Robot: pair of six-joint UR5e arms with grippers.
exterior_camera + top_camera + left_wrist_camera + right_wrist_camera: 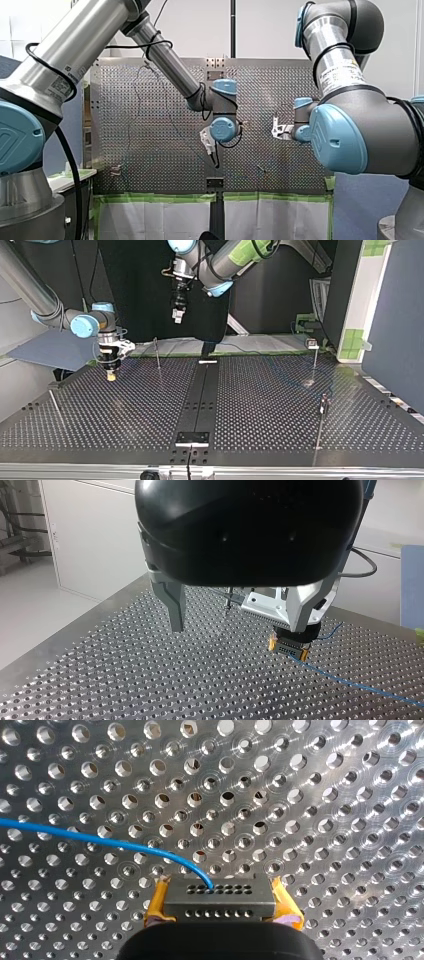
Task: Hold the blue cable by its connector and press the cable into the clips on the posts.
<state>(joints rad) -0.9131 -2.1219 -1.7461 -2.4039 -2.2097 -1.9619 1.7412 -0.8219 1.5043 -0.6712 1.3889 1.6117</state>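
My right pincer [222, 901] is clenching the grey connector [220, 892] of the blue cable [100, 840]. Its yellow pads [157, 902] are pressing against the connector's two ends. The cable is leaving the connector's perforated face, curving away, and running off low over the perforated tabletop [325, 795].

In the top view, this pincer is pointing straight down at the view's left, close over the tabletop and just beside a thin upright post [157, 354]. Other posts [315, 357] are standing well apart at that view's right. Whether the cable is sitting in any clip cannot be told.

My left pincer [238, 626] is hanging released, higher above the tabletop. Its metal fingers [173, 605] are standing apart with nothing between them. In the left wrist view, my right pincer is showing ahead of it with the connector, and the cable is trailing away across the tabletop.
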